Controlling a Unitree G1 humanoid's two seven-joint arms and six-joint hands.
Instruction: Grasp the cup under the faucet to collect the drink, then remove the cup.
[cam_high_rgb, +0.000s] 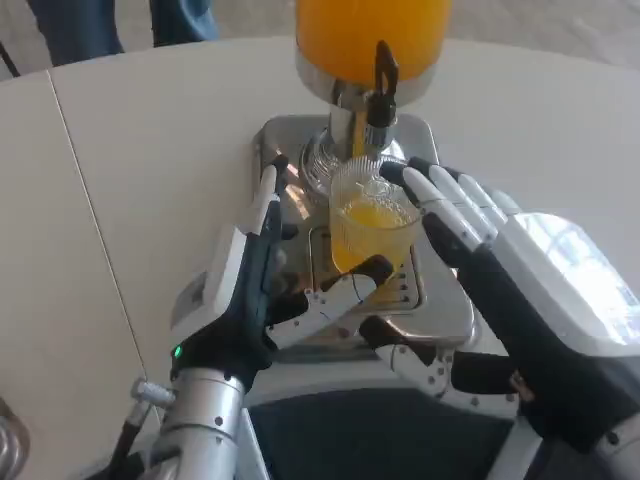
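The cup (372, 225) is boxed in — the faucet (382, 85) hangs right over its mouth and the dispenser's pedestal (335, 150) stands just behind it, so no way lies open upward or to the rear. The left hand (262, 262) flanks one side and the right hand (462, 228) the other. Wide bare bench (150, 160) lies left of the metal base (440, 310) — and more to its right.
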